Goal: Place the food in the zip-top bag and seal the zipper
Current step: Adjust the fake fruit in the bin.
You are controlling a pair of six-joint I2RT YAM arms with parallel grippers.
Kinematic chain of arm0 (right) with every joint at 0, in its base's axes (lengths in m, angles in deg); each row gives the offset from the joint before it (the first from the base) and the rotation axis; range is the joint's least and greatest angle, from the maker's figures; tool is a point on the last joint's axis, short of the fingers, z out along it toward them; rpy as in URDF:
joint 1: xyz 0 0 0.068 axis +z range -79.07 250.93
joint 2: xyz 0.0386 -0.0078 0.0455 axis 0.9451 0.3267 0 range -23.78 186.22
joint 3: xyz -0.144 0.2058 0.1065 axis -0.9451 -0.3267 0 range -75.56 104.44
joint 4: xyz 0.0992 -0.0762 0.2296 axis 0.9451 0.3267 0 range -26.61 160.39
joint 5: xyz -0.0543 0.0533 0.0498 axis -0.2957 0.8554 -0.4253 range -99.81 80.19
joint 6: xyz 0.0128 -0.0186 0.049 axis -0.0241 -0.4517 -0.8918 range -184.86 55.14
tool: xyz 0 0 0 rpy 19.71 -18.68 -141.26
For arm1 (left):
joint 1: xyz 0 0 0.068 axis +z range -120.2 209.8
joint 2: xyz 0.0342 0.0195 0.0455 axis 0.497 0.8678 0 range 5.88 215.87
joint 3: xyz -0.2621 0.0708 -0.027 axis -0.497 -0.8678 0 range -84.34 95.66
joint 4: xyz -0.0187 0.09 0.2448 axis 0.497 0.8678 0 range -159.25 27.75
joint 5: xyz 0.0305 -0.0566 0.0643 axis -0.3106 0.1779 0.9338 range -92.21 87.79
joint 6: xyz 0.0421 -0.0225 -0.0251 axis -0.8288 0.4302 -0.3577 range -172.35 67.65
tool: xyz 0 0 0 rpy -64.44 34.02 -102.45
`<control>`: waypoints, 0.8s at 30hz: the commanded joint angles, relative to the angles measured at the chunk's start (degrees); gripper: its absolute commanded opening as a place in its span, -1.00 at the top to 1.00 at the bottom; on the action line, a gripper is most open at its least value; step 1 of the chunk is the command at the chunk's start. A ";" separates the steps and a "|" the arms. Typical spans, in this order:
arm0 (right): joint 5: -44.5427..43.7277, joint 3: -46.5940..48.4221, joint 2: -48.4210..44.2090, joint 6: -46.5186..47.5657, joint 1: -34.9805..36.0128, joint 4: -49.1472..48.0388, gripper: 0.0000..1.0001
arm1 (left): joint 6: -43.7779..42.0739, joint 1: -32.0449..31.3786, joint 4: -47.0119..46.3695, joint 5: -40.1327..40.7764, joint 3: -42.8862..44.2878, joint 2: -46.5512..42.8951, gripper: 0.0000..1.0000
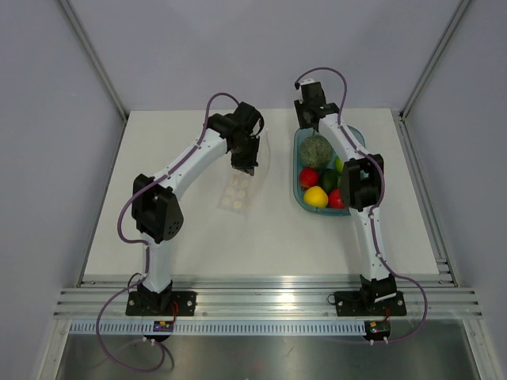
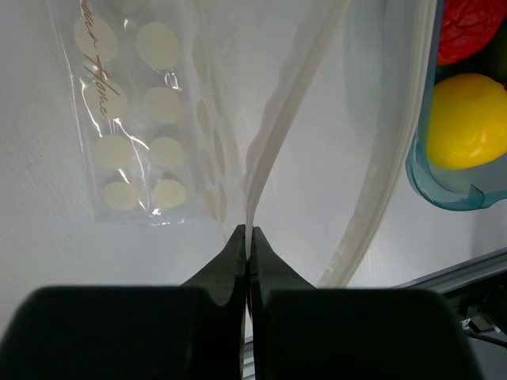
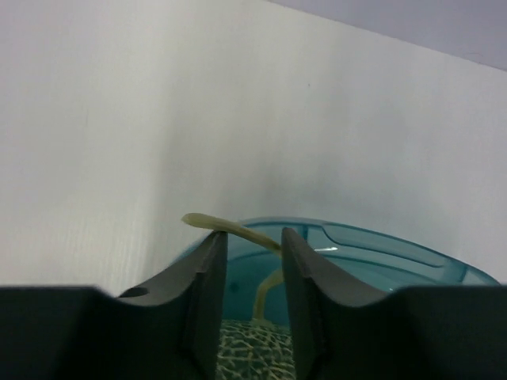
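Note:
The zip-top bag (image 1: pixel 238 194) rests on the table with its mouth held up, clear with cream dots (image 2: pixel 135 119). My left gripper (image 1: pixel 245 165) is shut on one lip of its mouth, on the zipper strip (image 2: pixel 261 158); the other lip (image 2: pixel 380 158) curves away to the right, so the mouth gapes. The food sits in a blue tray (image 1: pixel 296 150): a grey-green ball (image 1: pixel 315 149), red (image 1: pixel 308 177), yellow (image 1: pixel 315 196), dark green (image 1: pixel 329 179) and bright green (image 1: pixel 339 164) pieces. My right gripper (image 1: pixel 312 127) is open just above the ball (image 3: pixel 253 352), its fingers either side of the ball's pale stem (image 3: pixel 218 224).
The tray's near rim (image 2: pixel 447 190) is close to the right of the bag's mouth, with the yellow piece (image 2: pixel 467 119) and a red piece (image 2: pixel 475 28) inside. A metal rail (image 1: pixel 261 285) runs along the table's front edge. Walls close in on both sides.

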 commanded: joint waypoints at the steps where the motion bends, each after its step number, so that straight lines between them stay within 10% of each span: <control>1: -2.99 -3.32 -1.86 0.32 1.28 -7.81 0.25 | -0.10 -0.28 -0.19 -1.11 2.12 -0.70 1.00; 7: -3.34 -14.49 -8.89 -1.09 1.20 -15.03 1.00 | -0.01 -0.28 -1.07 -1.81 0.63 -1.22 1.00; 24: -12.39 -34.88 -31.22 -3.90 1.28 -24.61 1.00 | -0.98 -0.45 -1.33 -1.29 2.30 -1.23 1.00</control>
